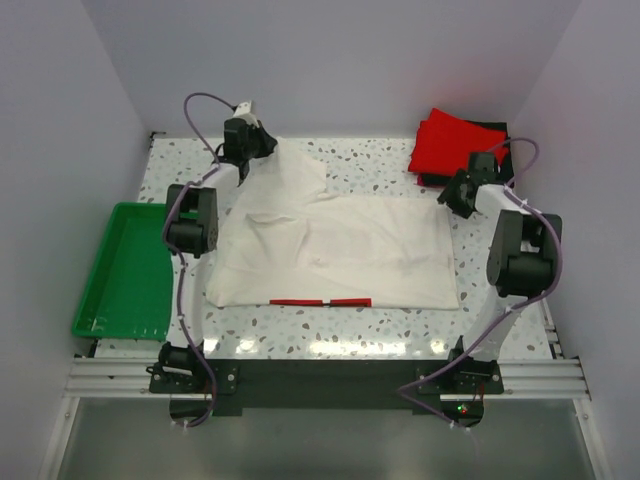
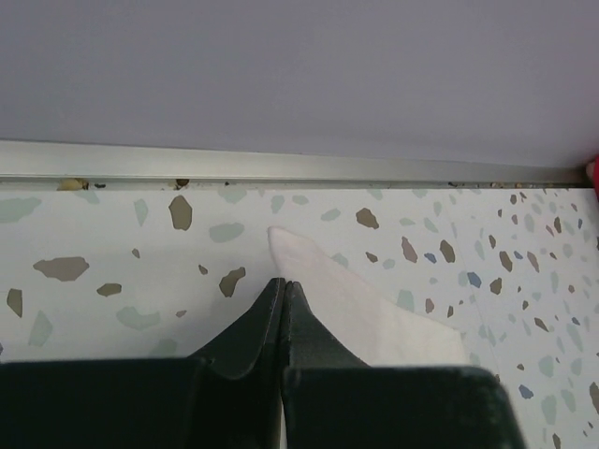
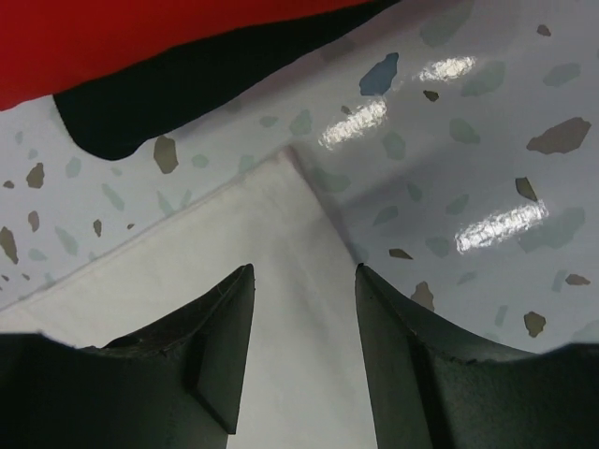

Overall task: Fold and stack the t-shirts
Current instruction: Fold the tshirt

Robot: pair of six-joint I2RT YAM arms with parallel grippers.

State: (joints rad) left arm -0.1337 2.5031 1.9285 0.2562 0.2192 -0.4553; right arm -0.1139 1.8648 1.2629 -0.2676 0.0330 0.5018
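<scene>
- Left gripper (image 2: 284,283) is pinched fully closed on a far corner of the cream-white t-shirt (image 1: 340,250). A small tip of cloth pokes out just past its fingertips, and the rest trails off to its right and back beneath it.
- That pinch looks meant to give a firm hold on one corner so the cloth can be lifted and carried over into a fold.
- Right gripper (image 3: 304,271) stands about half open and holds nothing. Its jaws straddle the shirt's other far corner, the cloth lying flat between and below them, which I judge to be the matching grab not yet made.
- Just beyond the right gripper lie the red t-shirt (image 3: 140,37) and the black t-shirt (image 3: 187,94), already folded, red on top. They sit close enough that a careless close could snag them.
- Behind both grippers, the rest of the shirt is spread across the table (image 1: 380,165), wrinkled on the left gripper's side.
- Left arm is stretched far forward, fingers low and nearly flat to the surface, pointing at the back wall.
- Right arm is bent at the elbow, wrist tipped down over its corner.
</scene>
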